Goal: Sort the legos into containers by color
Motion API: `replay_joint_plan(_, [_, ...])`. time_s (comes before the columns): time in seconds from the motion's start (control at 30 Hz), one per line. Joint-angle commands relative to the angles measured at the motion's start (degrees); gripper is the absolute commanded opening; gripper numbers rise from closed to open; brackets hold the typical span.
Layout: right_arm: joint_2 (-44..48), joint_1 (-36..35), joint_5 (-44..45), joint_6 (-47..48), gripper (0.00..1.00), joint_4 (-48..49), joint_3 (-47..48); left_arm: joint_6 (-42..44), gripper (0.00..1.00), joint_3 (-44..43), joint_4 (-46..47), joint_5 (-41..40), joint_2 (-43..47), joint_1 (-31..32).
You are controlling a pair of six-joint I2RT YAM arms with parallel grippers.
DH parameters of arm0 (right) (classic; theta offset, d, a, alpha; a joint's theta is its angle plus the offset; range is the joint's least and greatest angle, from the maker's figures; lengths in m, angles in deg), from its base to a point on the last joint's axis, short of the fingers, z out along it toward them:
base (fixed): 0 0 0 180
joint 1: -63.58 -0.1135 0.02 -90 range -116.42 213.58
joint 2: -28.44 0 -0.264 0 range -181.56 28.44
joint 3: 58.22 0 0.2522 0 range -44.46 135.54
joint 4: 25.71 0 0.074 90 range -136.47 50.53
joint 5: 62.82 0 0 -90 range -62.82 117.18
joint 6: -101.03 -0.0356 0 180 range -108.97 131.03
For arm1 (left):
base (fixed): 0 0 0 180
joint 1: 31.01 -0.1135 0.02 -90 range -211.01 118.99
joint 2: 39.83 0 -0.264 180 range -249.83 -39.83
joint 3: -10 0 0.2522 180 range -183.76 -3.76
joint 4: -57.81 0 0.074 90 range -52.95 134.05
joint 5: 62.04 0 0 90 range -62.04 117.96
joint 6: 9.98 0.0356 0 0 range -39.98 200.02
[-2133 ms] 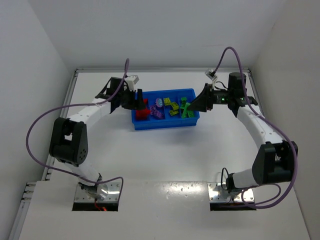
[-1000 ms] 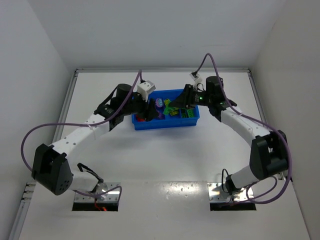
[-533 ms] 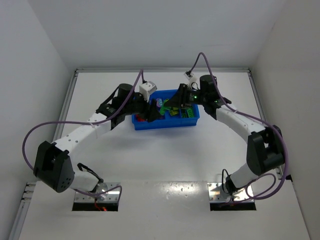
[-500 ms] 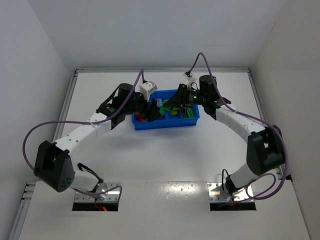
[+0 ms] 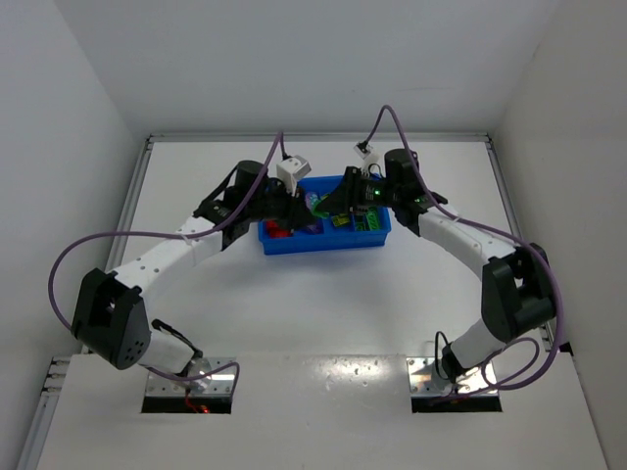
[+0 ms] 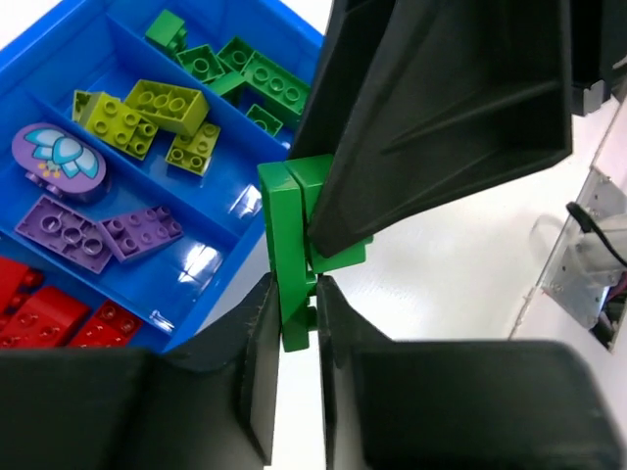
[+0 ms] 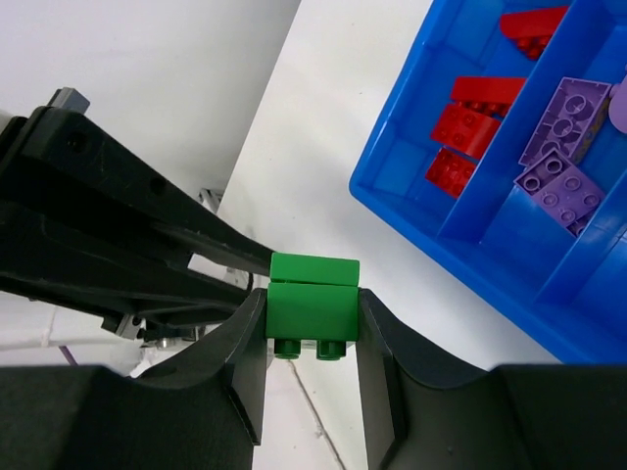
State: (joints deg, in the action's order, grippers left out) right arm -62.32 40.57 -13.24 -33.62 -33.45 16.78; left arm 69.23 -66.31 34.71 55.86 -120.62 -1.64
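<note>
You see a stack of two green plastic bricks point(image 6: 292, 257) held in the air above the bright blue plastic four-compartment tray point(image 5: 323, 241). Your right claw point(image 7: 313, 321) clamps it, and your left claw point(image 6: 294, 338) pinches its lower end. Two seconds ago the arms stood at opposite tray ends; now they meet.

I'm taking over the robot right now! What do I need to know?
Grippers: the left gripper is shut on the green brick pair. The right gripper is shut on it too, up in the air by the blue tray.
Done: red bricks, purple bricks, yellow-green bricks and green bricks lie in separate compartments.
Left: probably pull the pair apart, then drop it with the greens.
</note>
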Motion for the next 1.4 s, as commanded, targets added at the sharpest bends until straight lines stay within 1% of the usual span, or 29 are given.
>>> replay_joint_plan(0.0, [0.0, -0.4, -0.8, -0.6, 0.0, 2.3, 2.6, 0.3, 0.16, -1.9, 2.9, -0.9, 0.2, 0.4])
replay_joint_plan(0.03, [0.0, -0.4, -0.2, -0.6, 0.0, 2.3, 2.6, 0.3, 0.08, -1.9, 2.9, -0.9, 0.2, 0.4])
replay_joint_plan(0.1, [0.5, -0.4, -0.2, -0.6, 0.0, 1.8, 2.6, 0.3, 0.01, -1.9, 2.9, -1.4, 0.2, 0.4])
replay_joint_plan(0.23, [0.5, -0.4, 0.3, -1.1, 0.0, 1.3, 2.6, 0.9, 0.0, -1.4, 2.9, -4.4, 0.7, 0.4])
replay_joint_plan(0.3, [0.5, -0.4, 0.3, -1.1, 0.0, 1.3, 2.6, 0.9, 0.0, -1.4, 2.9, -7.7, 1.3, 0.4])
replay_joint_plan(0.43, [1.0, -0.4, 0.3, -1.1, 0.0, 1.3, 2.0, -1.0, 0.0, -1.4, 1.7, -17.5, 1.9, 0.4])
replay_joint_plan(0.47, [1.6, -0.4, 0.3, -1.1, 0.0, 1.3, 1.5, -1.0, 0.0, -1.4, 1.7, -21.5, 1.9, 0.4])
replay_joint_plan(0.57, [3.0, 0.8, 0.3, -1.1, 0.0, 1.8, 0.5, -3.4, 0.0, -1.4, 1.1, -28.4, 1.9, 0.4])
replay_joint_plan(0.6, [3.0, 0.8, 0.9, 0.7, 0.0, 1.3, 0.5, -3.5, 0.0, -1.4, 0.6, -29.4, 1.9, 0.4])
replay_joint_plan(0.67, [4.7, 3.0, 1.9, 3.3, 0.0, -1.4, 0.5, -4.9, 0.0, -1.4, 0.6, -30.2, 1.9, -0.2])
replay_joint_plan(0.7, [4.7, 3.7, 4.1, 7.4, 0.0, -2.4, 0.5, -4.9, 0.0, -1.4, 0.6, -30.2, 1.9, -0.2])
replay_joint_plan(0.73, [4.7, 5.1, 6.0, 10.0, 0.0, -5.9, 1.3, -4.9, 0.0, -1.4, 0.6, -30.2, 1.9, -0.7])
replay_joint_plan(0.77, [4.7, 5.7, 11.1, 12.7, 0.0, -7.7, 2.7, -4.9, 0.0, -1.4, 0.6, -30.2, 1.9, -0.7])
replay_joint_plan(0.8, [4.7, 5.7, 14.8, 18.8, 0.0, -9.6, 3.7, -4.9, 0.0, -1.4, 0.6, -30.2, 1.9, -0.7])
replay_joint_plan(0.87, [4.0, 5.7, 24.0, 24.3, 0.0, -11.9, 5.0, -4.3, 0.0, -2.0, 0.6, -29.6, 1.3, -0.7])
replay_joint_plan(0.93, [2.4, 5.7, 28.2, 30.4, 0.0, -12.4, 5.7, -3.7, 0.0, -2.7, 0.6, -29.6, 1.3, -0.7])
replay_joint_plan(0.97, [1.8, 5.7, 30.4, 31.9, 0.0, -12.4, 5.7, -3.7, 0.0, -4.2, 0.6, -29.6, 0.6, -0.7])
replay_joint_plan(1.03, [-0.3, 5.7, 32.2, 35.6, 0.0, -12.4, 5.7, -3.2, 0.0, -4.7, -0.1, -29.0, 0.0, -0.7])
replay_joint_plan(1.17, [-2.7, 5.7, 33.9, 37.8, 0.0, -10.2, 5.0, -3.2, 0.0, -5.9, -0.1, -26.1, -1.2, -0.7])
replay_joint_plan(1.27, [-6.0, 5.7, 35.4, 38.4, 0.0, -8.9, 4.5, -3.2, 0.0, -6.4, -0.1, -25.5, -2.5, -0.7])
replay_joint_plan(1.37, [-7.4, 5.7, 35.4, 38.9, 0.05, -8.9, 4.5, -3.2, 0.0, -7.6, -0.1, -24.9, -3.7, -0.7])
